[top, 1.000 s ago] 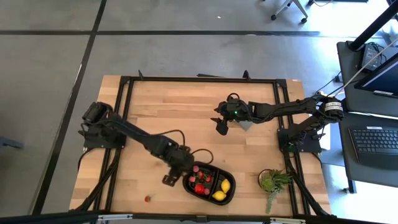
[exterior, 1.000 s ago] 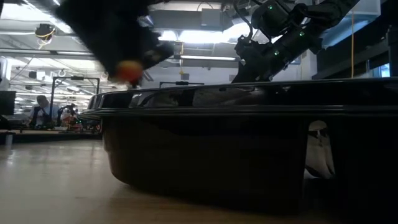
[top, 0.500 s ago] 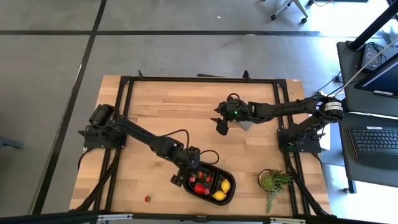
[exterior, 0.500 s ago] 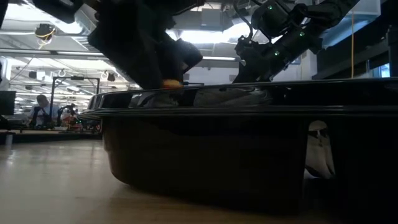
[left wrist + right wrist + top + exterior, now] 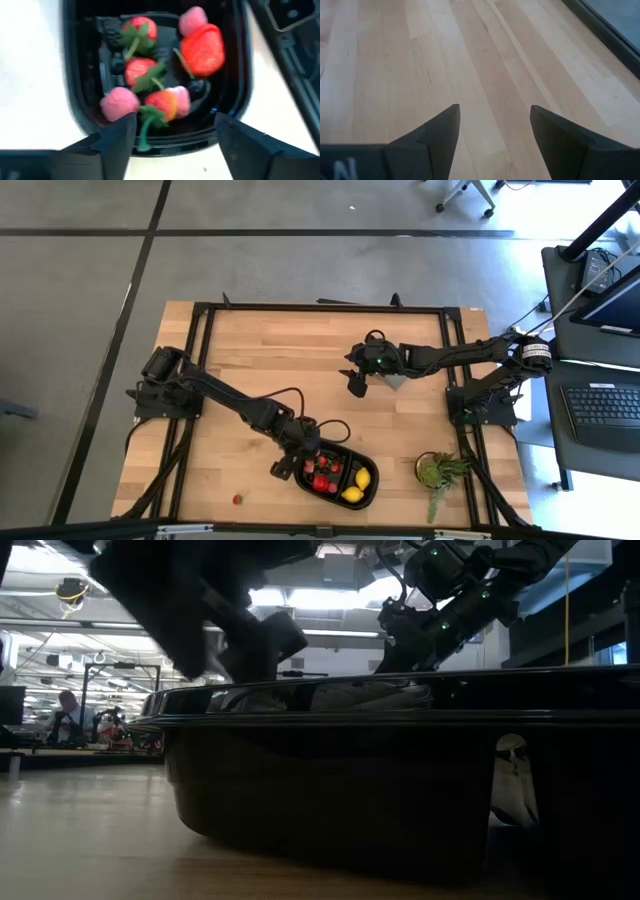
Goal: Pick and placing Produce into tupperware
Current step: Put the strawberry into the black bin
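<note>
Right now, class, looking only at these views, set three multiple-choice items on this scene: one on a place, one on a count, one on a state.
1. Where does the left hand hang?
A. over the tray's left end
B. over the potted plant
C. at the table's far edge

2. How many lemons lie in the tray?
A. none
B. two
C. five

3. How do the left hand's fingers stand?
A. clamped on a lemon
B. shut with nothing between
C. apart, holding nothing

Answers:
1 A: the high view puts it above the tray's left end.
2 B: two yellow pieces lie at the tray's right end.
3 C: the left wrist view shows a gap between the fingers, with berries lying below in the tray.
</note>
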You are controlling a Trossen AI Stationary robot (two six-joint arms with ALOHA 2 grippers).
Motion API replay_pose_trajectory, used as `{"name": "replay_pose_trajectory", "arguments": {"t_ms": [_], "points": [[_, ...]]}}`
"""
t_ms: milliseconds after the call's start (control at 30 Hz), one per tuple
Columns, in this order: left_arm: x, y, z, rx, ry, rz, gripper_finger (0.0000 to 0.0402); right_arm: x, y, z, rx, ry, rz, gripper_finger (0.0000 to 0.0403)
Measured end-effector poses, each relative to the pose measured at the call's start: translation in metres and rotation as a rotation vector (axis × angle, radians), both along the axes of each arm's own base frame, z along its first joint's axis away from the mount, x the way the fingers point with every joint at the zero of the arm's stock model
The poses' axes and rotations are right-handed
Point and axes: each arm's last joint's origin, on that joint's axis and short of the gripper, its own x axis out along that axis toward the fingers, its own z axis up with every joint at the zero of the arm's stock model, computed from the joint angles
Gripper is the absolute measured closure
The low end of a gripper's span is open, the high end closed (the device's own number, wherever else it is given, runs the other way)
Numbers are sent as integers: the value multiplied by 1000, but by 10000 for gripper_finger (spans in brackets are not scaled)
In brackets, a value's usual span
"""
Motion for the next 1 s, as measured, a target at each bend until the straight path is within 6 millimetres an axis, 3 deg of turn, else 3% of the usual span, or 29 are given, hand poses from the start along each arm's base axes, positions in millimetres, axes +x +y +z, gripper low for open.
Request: {"name": "replay_pose_trajectory", "arguments": {"t_ms": [133, 267, 400, 567, 700, 867, 1000], "points": [[-4, 1, 5, 16, 70, -6, 95, 0, 0, 0, -3, 1, 2, 159], [-11, 5, 30, 130, 162, 43, 69, 0, 0, 0, -3, 2, 2, 159], [-25, 7, 62, 179, 198, 125, 63, 0, 0, 0, -2, 6, 2, 159], [-46, 2, 97, 111, 140, 206, 69, -1, 0, -1, -1, 12, 2, 159], [-77, -2, 116, 80, 196, 341, 71, -1, 0, -1, -1, 11, 2, 159], [-106, -11, 124, 100, 259, 598, 71, -1, 0, -1, -1, 13, 2, 159], [-109, -37, 115, 110, 229, 584, 71, -1, 0, -1, 0, 13, 2, 159]]}}
